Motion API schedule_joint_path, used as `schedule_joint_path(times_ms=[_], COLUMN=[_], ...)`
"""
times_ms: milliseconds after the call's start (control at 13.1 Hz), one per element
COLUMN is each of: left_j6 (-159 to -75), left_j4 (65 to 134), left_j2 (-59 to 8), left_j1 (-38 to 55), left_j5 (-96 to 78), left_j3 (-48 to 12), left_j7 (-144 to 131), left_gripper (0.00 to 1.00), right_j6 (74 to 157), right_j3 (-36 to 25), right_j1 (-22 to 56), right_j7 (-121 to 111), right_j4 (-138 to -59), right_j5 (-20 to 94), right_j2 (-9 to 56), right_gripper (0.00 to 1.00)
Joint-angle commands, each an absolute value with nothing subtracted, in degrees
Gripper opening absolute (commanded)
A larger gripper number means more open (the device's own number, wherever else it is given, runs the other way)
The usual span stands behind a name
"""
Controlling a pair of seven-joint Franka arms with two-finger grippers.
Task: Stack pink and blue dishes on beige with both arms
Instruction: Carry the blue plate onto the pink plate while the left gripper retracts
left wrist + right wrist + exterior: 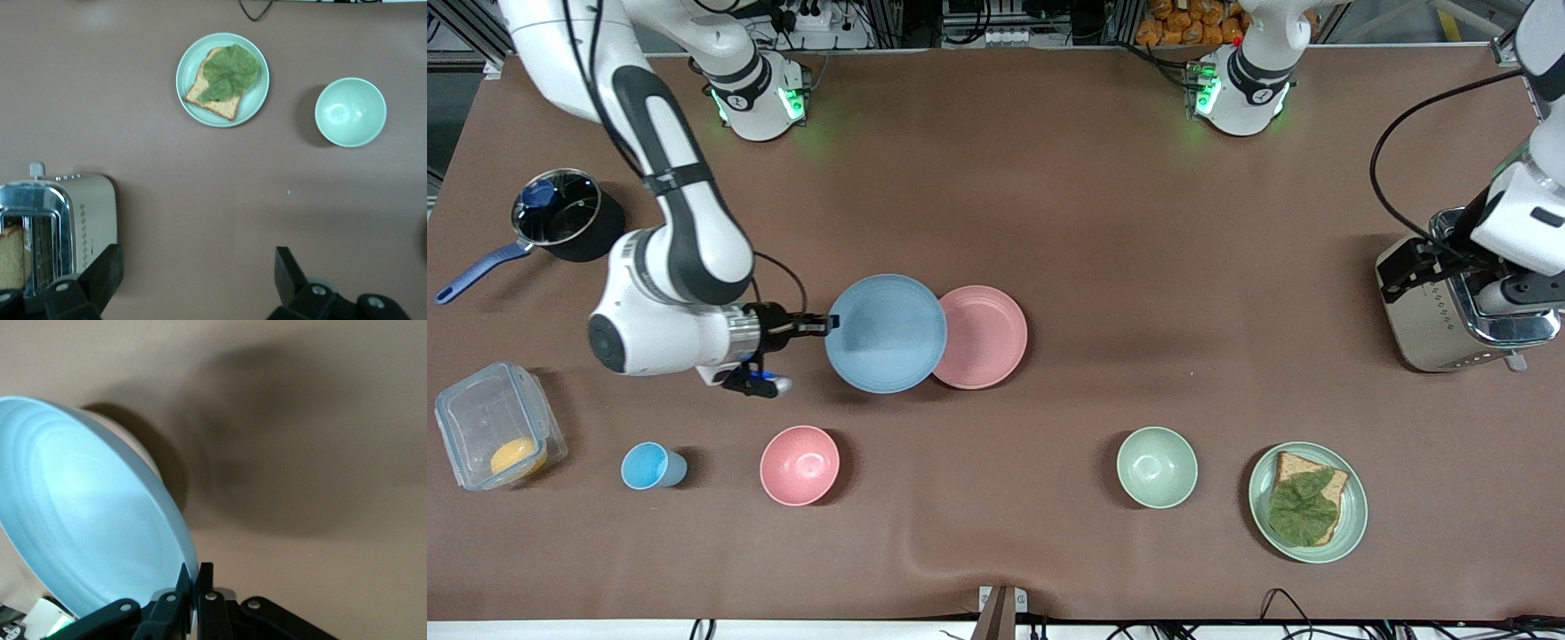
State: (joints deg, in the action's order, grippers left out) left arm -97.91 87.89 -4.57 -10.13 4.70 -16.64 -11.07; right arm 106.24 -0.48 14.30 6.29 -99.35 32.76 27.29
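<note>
You have the brown bench (1103, 222) carrying everything. The right arm (667, 267) reaches over its middle, toward the right arm's end; the left arm (1525, 213) waits above the toaster (1449, 307) at the left arm's end.

The blue plate (885, 333) is lifted and tilted, gripped at its rim by the right tool (825, 325); in the right wrist view the fingers (203, 593) are clenched on the plate's edge (100, 520). Its other edge overlaps the pink plate (987, 338), which lies flat on the bench. You will find no beige plate in any view.

The left tool (200, 280) hangs released over bare bench beside the toaster (67, 227), its fingers (290, 270) standing wide apart, with a slice of bread in the toaster slot.

Nearer the camera, note the green plate (1352, 511) with bread and a leaf, the green bowl (1157, 467), the pink bowl (799, 465), the blue cup (649, 466) and the clear container (494, 427). A saucepan (560, 218) sits farther from the camera than the container.
</note>
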Motion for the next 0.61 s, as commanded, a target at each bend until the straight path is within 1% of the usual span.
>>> schedule_joint_path(times_ms=[0,153,383,459,536], left_j6=[-93.6,-91.2,-88.5,-88.1,-87.0], left_j4=[85.6,84.4,84.1,84.3,84.1], left_j2=[-4.9,-4.9,-4.7,-4.6,-4.8], left_j1=[-11.5,-9.5,0.3,2.0,2.4], left_j5=[-1.8,-1.5,-1.0,-1.6,-1.4], left_j3=[-16.7,-15.3,-4.6,-2.9,-3.0], left_j7=[-9.2,-9.1,-8.5,-8.5,-9.4], left_gripper=[1.00,1.00,1.00,1.00,1.00], right_j6=[107.0,109.1,113.5,115.1,117.0], right_j3=[-1.0,-1.0,-1.0,-1.0,-1.0], right_j1=[17.3,19.9,22.8,23.2,23.8], right_j7=[6.3,6.3,6.3,6.2,6.2], right_j4=[-100.5,-100.5,-100.4,-100.3,-100.3], right_j5=[34.3,34.3,34.4,34.3,34.4], right_j2=[27.2,28.8,30.8,31.4,32.2], right_gripper=[0.00,0.00,0.00,0.00,0.00])
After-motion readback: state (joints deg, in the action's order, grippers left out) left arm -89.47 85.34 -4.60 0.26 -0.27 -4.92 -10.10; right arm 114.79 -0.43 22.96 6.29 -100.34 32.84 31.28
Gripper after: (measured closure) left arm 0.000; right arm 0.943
